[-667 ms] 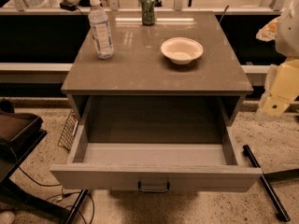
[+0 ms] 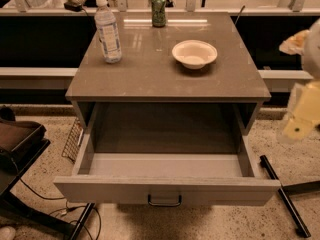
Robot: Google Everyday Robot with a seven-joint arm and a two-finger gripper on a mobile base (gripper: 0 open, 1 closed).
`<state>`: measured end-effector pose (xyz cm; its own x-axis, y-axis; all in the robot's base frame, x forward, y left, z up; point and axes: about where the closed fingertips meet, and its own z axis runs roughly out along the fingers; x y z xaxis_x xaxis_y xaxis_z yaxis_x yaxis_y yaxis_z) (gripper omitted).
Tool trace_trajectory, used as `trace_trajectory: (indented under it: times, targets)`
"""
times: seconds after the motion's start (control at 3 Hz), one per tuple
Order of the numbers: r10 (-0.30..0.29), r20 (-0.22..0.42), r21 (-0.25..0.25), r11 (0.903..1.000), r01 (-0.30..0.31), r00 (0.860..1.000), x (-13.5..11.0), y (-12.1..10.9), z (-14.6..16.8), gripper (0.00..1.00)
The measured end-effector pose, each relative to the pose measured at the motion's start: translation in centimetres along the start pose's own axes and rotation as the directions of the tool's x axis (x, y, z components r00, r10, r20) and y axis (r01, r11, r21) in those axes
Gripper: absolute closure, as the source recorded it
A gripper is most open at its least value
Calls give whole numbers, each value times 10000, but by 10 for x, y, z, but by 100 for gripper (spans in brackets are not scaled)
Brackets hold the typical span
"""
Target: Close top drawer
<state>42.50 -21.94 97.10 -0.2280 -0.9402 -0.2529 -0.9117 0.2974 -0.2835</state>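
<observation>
Top drawer (image 2: 165, 167): wide, shallow, grey-brown, drawn far out of its cabinet toward the camera, interior bare, flat front panel nearest the viewer with a small dark loop handle (image 2: 164, 202) at centre. Gripper (image 2: 299, 118): pale yellow, hanging at the right edge of view, beside and above the drawer's right front corner, well apart from panel and handle; the jaws are wide open. Step in hand, by judgement: approach, with no contact made and the closing not yet begun. Next move calls for bringing the gripper round in front of the panel, near its centre, and pushing straight back so the drawer runs true and does not skew on its slides. Bench (image 2: 150, 81): smooth brown top above the drawer, bearing a clear water bottle (image 2: 108, 31) at rear left, a green can (image 2: 158, 10) at rear centre and a pale empty bowl (image 2: 194, 53) toward the right. Room: speckled stone floor (image 2: 225, 226), a dark bar (image 2: 282, 194) lying at right, cables and a black stand (image 2: 22, 144) at left.
</observation>
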Motion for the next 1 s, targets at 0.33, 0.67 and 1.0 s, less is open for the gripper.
trace_trajectory:
  times: [0.33, 0.67, 1.0]
  targets:
    - [331, 656, 408, 9985, -358, 9973, 12, 36, 13, 16]
    - [1065, 1153, 8, 9942, -1073, 9876, 37, 88, 79, 47]
    - [1544, 886, -757, 9861, -1479, 9840, 61, 124, 141, 70]
